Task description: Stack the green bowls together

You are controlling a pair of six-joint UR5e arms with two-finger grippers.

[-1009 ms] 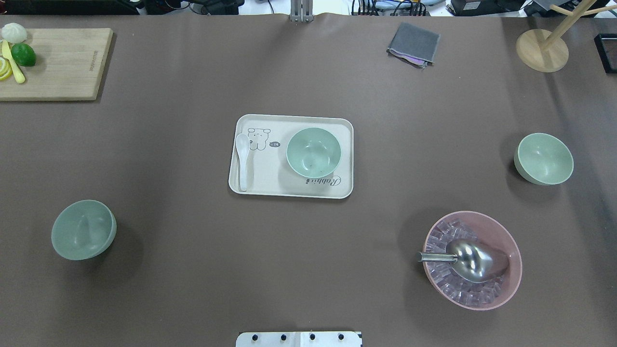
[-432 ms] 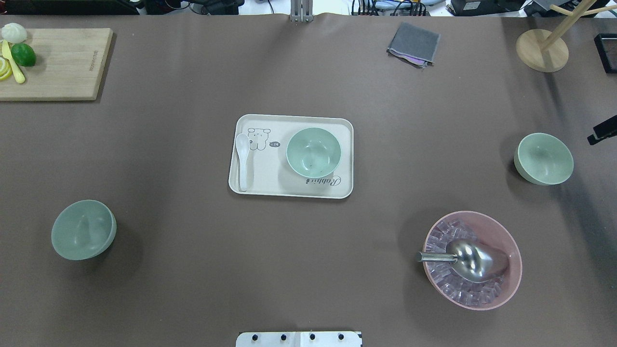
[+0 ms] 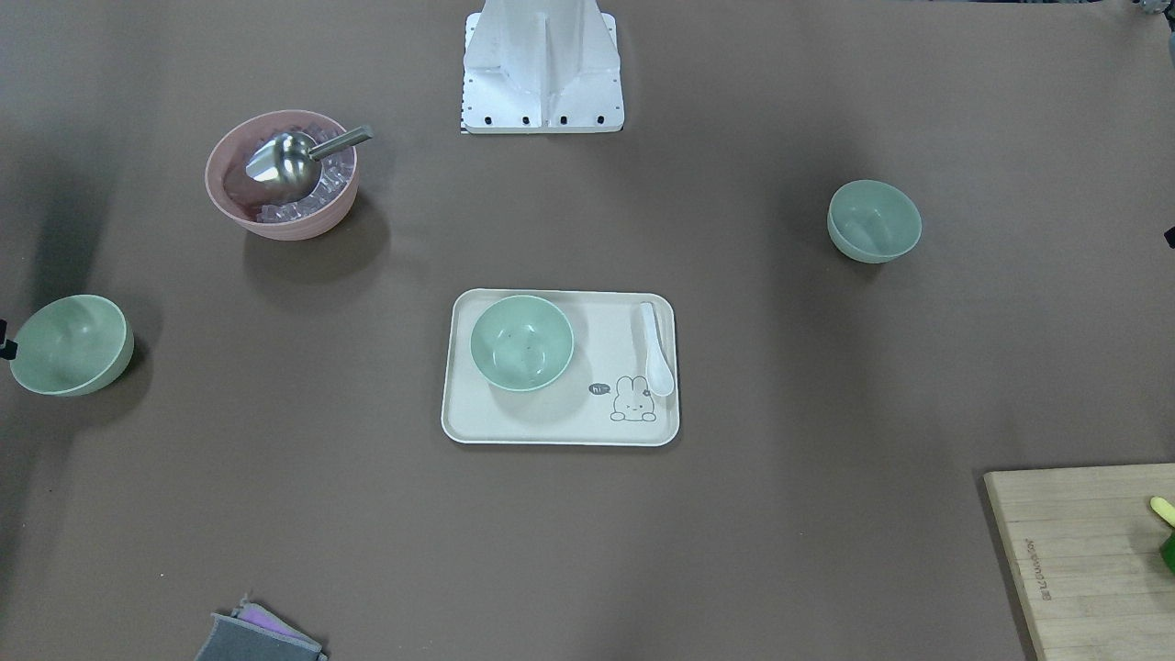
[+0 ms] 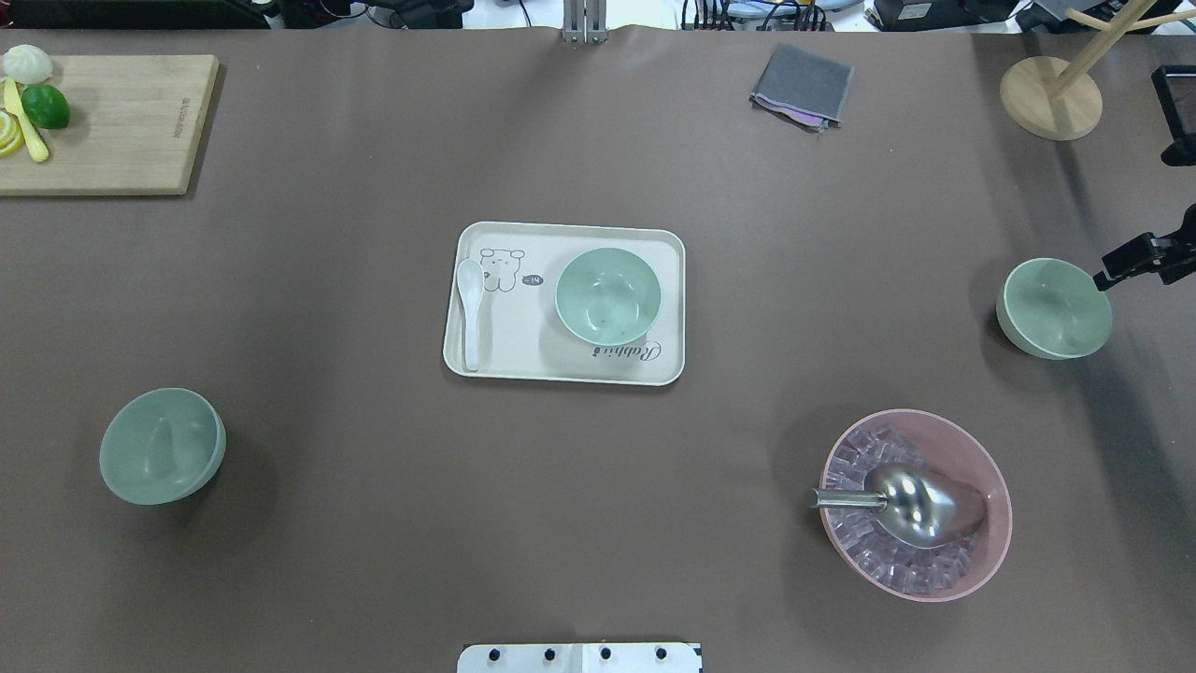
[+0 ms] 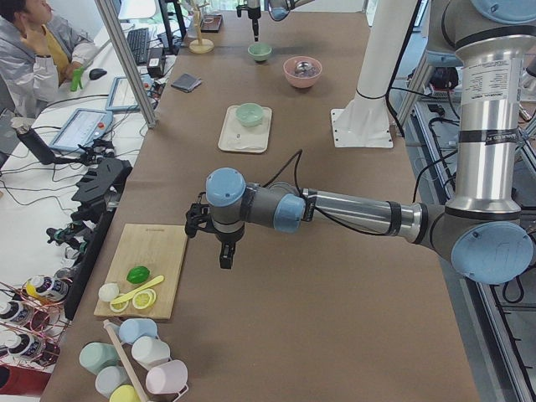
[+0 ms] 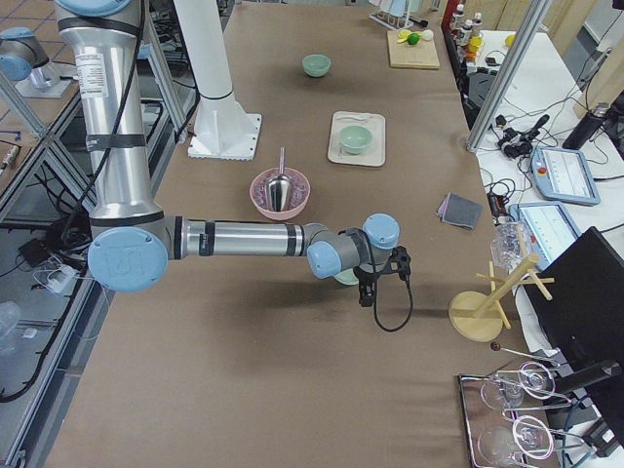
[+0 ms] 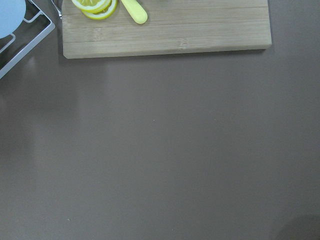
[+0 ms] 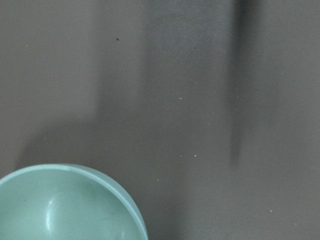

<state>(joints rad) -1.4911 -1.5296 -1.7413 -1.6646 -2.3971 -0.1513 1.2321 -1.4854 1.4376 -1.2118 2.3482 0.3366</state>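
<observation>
— Nearest the robot, on its left, what stands on the desk point(image 4: 374, 523)?
— The left green bowl point(image 4: 162, 446). Farther out, the middle green bowl point(image 4: 607, 295) sits on the cream tray point(image 4: 486, 365); the right green bowl point(image 4: 1054, 308) stands alone, right tool point(image 4: 1118, 265) by its outer rim.
— Spread or pressed together?
— Cannot tell, for it or the left tool point(image 5: 224, 258).

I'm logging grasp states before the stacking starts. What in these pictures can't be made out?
Right hand: cut by the overhead view's right edge.
Left hand: seen whole only in the left side view.
Right-side green bowl: mostly hidden by the wrist in the right side view.
Lime: cut by the front view's edge.
</observation>
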